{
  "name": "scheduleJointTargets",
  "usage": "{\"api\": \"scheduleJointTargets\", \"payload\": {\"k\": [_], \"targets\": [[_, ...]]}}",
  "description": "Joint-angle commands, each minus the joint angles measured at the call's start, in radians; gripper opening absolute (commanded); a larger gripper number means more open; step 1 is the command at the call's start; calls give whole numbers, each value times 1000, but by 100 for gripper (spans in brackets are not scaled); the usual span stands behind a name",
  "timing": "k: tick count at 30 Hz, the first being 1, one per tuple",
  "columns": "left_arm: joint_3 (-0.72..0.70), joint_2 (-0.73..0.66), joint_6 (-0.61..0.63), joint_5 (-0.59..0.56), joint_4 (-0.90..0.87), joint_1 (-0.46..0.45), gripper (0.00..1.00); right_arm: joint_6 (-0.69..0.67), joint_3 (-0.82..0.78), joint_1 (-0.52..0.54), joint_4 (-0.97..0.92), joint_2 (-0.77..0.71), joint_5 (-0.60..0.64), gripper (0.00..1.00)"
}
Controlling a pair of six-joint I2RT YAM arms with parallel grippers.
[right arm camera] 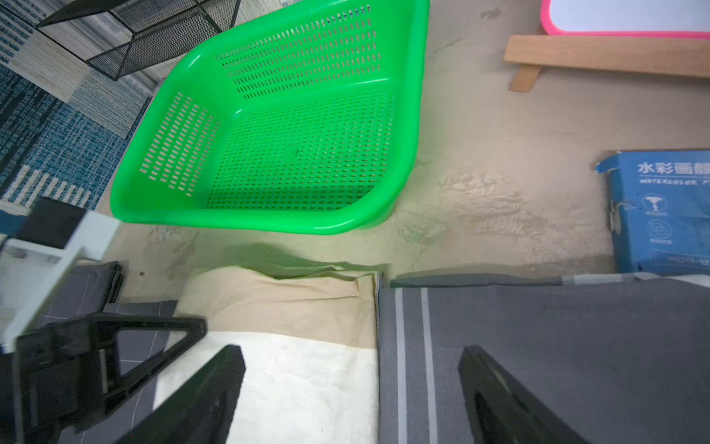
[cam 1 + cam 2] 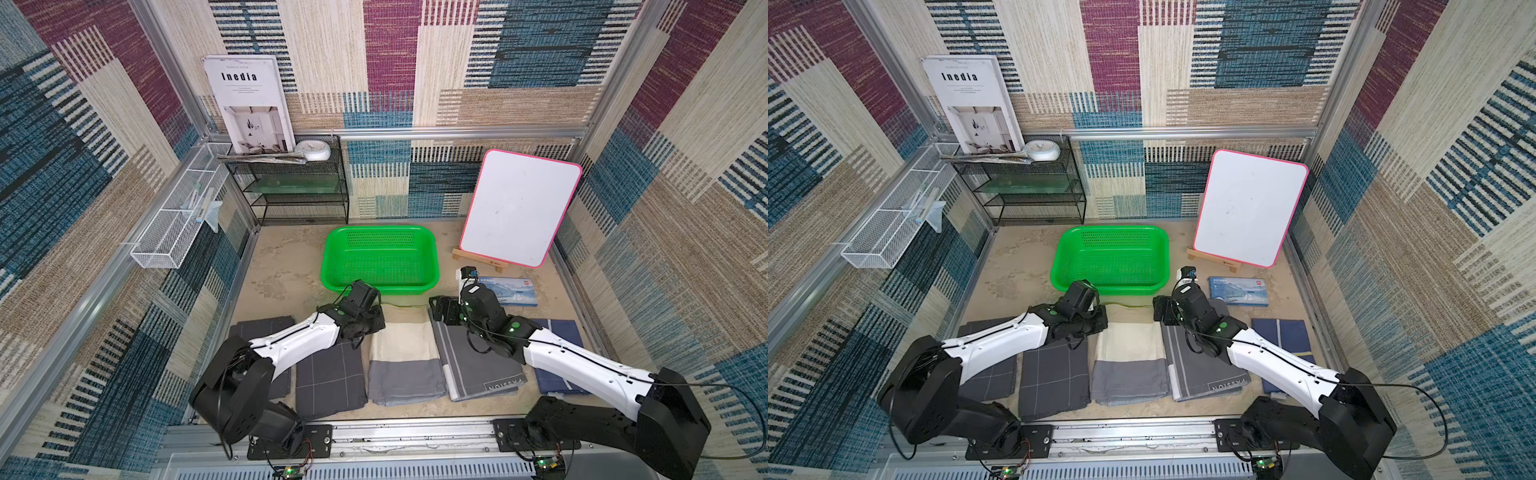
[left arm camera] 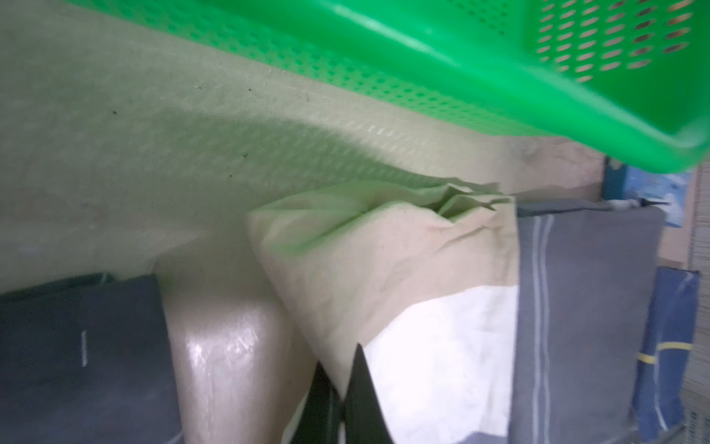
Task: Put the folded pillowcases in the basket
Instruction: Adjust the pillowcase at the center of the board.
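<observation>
The folded pillowcase (image 2: 403, 357) (image 2: 1127, 361), banded beige, white and grey, lies mid-table in a row of folded cloths. My left gripper (image 2: 371, 321) (image 3: 340, 355) is at its far left corner, shut on the beige edge (image 3: 384, 261), which is pinched between the two fingers. My right gripper (image 2: 436, 309) (image 1: 351, 353) stands open well above the pillowcase's far right edge (image 1: 292, 307), straddling the seam with the grey striped cloth. The bright green basket (image 2: 382, 266) (image 2: 1113, 262) (image 3: 422, 50) (image 1: 299, 153) sits empty just beyond the pillowcase.
Two dark checked cloths (image 2: 328, 374) lie left of the pillowcase; a grey striped one (image 2: 473, 365) and a navy one (image 2: 557, 332) lie right. A blue box (image 2: 513, 291), a whiteboard (image 2: 519, 208), a black mesh shelf (image 2: 299, 187) and a white wire rack (image 2: 178, 220) line the back and sides.
</observation>
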Motion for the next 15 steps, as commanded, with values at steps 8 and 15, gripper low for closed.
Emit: {"api": "scheduleJointTargets", "payload": {"k": [8, 15], "targets": [[-110, -425, -184, -230, -268, -22, 0, -79, 29, 67, 41, 50, -4, 93], [-265, -627, -305, -413, -354, 0, 0, -169, 81, 177, 12, 116, -32, 92]]}}
